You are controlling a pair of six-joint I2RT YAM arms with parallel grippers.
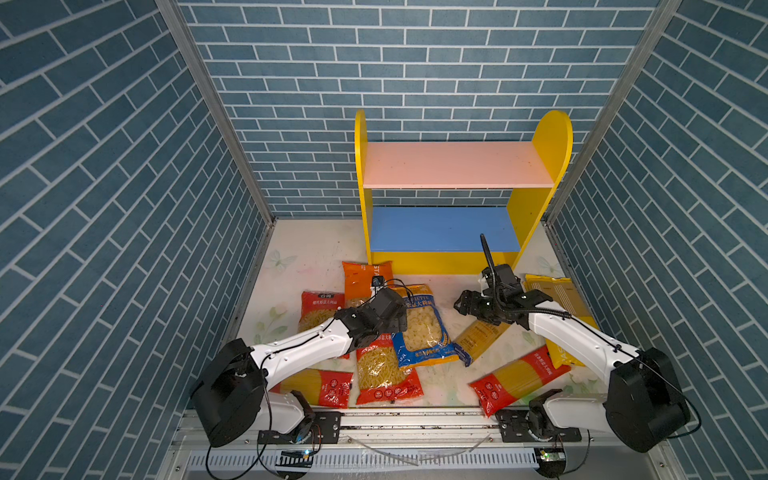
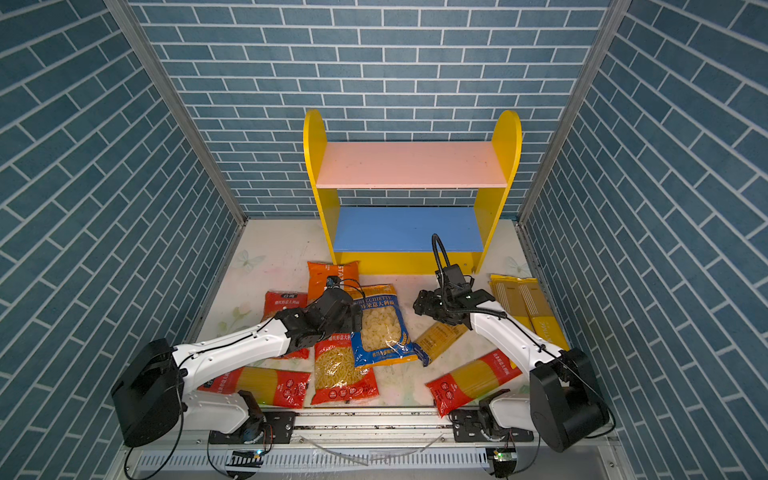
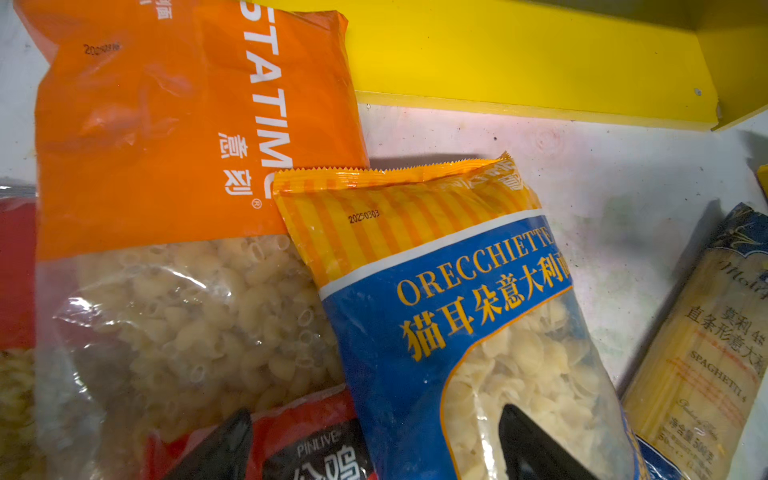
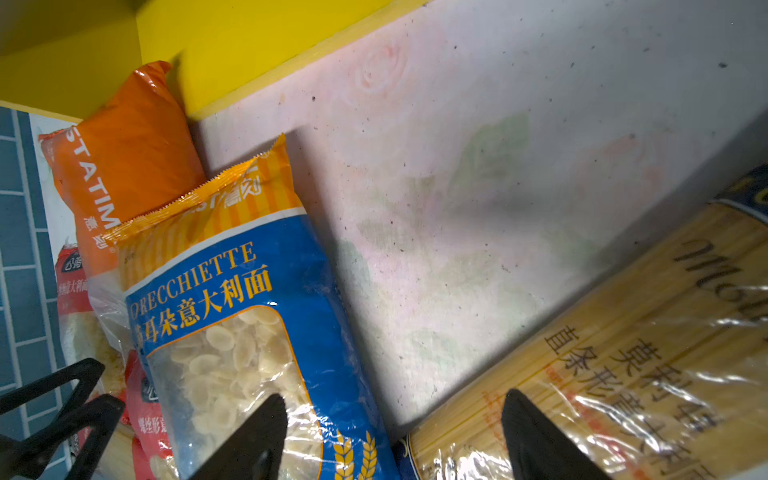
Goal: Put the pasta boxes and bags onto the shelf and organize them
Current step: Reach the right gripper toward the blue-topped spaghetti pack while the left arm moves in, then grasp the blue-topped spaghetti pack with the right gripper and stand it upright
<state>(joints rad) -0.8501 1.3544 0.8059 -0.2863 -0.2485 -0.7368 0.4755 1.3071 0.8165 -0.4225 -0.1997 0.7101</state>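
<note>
The shelf (image 1: 453, 164) (image 2: 411, 164) stands at the back with both boards bare. Pasta packs lie on the table in front of it. My left gripper (image 3: 380, 444) (image 1: 399, 320) hangs open over the blue-yellow orecchiette bag (image 3: 457, 316) (image 1: 424, 332) and a red bag (image 3: 316, 440); the orange bag (image 3: 166, 124) (image 1: 365, 276) lies just beyond. My right gripper (image 4: 395, 415) (image 1: 463, 305) is open with nothing held, one finger above the orecchiette bag (image 4: 232, 332), the other above the dark blue spaghetti pack (image 4: 623, 353) (image 1: 478, 338).
Red wide bags (image 1: 320, 307) (image 1: 386, 374), red spaghetti packs (image 1: 320, 384) (image 1: 515, 382) and yellow spaghetti packs (image 1: 557, 299) lie around the arms. The shelf's yellow base board (image 3: 519, 54) is close behind the orange bag. Brick-patterned walls enclose the table on three sides.
</note>
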